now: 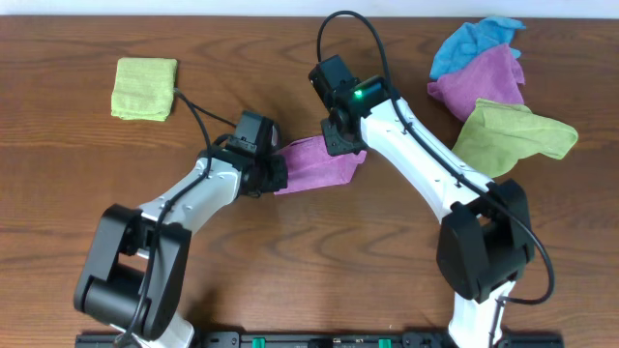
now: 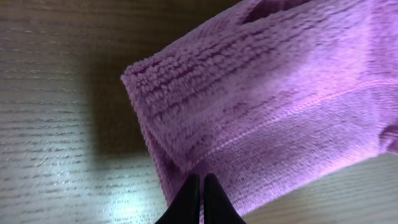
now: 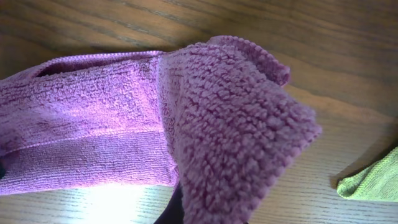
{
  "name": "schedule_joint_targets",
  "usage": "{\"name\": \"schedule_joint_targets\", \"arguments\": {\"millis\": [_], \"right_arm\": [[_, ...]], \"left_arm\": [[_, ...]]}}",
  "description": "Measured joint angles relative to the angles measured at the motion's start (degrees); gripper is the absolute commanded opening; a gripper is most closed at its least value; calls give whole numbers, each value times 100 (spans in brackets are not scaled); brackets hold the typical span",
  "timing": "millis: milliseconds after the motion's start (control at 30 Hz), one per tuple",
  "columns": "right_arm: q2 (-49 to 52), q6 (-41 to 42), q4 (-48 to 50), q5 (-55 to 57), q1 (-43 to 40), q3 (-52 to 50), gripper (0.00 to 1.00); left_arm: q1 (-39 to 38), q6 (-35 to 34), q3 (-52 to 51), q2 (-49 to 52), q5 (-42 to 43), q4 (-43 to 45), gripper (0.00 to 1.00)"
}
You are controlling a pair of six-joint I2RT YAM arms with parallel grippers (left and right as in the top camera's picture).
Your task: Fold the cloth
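So, looking at the purple cloth (image 1: pixel 319 166) lying mid-table (image 1: pixel 290 58), long axis running roughly 8 to 2 o'clock from overhead. Held from both ends by the look of it: left gripper (image 1: pixel 274 176) at the 8 o'clock end, right gripper (image 1: pixel 340 145) up near the 2 o'clock end.

Reads from the left wrist view as pressed together on the hem, with the fingertips (image 2: pixel 191 198) meeting right at the cloth's edge and only a hairline gap between. Can't tell for the right one: just a thick flap of pile draped over the fingers in its own view and a dark sliver poking out underneath. Looks lifted at that corner, though.

Probably mid-fold, so guessing the next bit hinges on carrying the 2 o'clock end over along that axis toward 8 o'clock while keeping the left end anchored. Equally near for both arms, really, each sitting on its own end.

Worth ignoring the folded green cloth (image 1: pixel 145 89) out at 10 o'clock and the pile of spare cloths (image 1: pixel 488 87) at 2 o'clock, both well apart from all this.
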Motion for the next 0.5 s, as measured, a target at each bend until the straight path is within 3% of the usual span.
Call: {"name": "schedule_joint_targets", "arguments": {"millis": [500], "right_arm": [[0,-24,-44,-109,229,0,1]], "left_arm": [[0,-177,2,356,-146,264,6]]}}
